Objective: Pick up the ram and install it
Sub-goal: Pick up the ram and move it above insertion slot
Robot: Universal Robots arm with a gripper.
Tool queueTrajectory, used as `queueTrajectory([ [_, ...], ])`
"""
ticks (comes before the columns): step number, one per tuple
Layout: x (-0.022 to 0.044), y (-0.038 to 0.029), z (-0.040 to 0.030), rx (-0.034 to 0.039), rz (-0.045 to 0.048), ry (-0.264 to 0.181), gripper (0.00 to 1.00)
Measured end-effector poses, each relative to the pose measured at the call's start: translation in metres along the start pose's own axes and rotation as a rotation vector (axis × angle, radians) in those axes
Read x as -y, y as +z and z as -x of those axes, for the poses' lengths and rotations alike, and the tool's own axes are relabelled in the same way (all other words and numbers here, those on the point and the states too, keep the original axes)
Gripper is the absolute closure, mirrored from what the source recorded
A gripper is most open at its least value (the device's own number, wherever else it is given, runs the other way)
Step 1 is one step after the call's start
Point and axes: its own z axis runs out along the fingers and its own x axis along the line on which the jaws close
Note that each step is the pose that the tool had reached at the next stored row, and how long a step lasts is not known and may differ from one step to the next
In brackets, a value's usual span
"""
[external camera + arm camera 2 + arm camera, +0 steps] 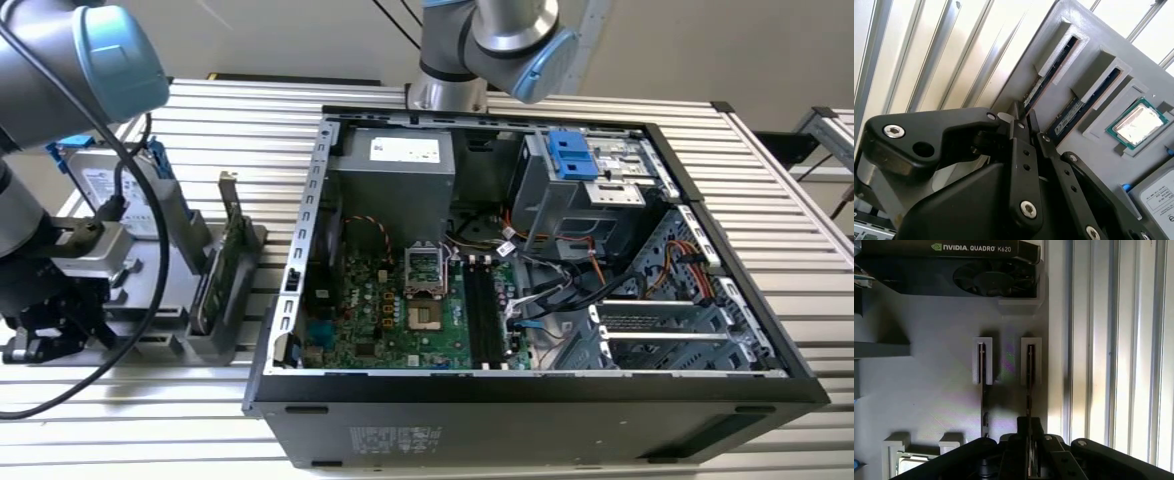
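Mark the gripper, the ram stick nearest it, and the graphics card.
gripper (1029, 426): first wrist view, its front tip.
ram stick (1029, 395): first wrist view, exposed edge between bracket and gripper.
graphics card (994, 277): first wrist view, its fan.

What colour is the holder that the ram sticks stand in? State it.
Plain grey; the holder shows best in the second wrist view.

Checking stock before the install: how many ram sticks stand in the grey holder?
2. One ram stands at the grey holder's edge nearest the slatted table, at the gripper; the second ram beside it.
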Motion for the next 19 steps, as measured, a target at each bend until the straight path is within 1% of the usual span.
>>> queueTrajectory([
  [9, 0.0006, -0.0001, 0.0, -0.0001, 0.0001, 0.0, 1.0],
  [13, 0.0006, -0.0026, 0.0, 0.0, 0.0, 0.0, 1.0],
  [19, 0.0006, -0.0085, 0.0001, 0.0, -0.0001, 0.0, 1.0],
])
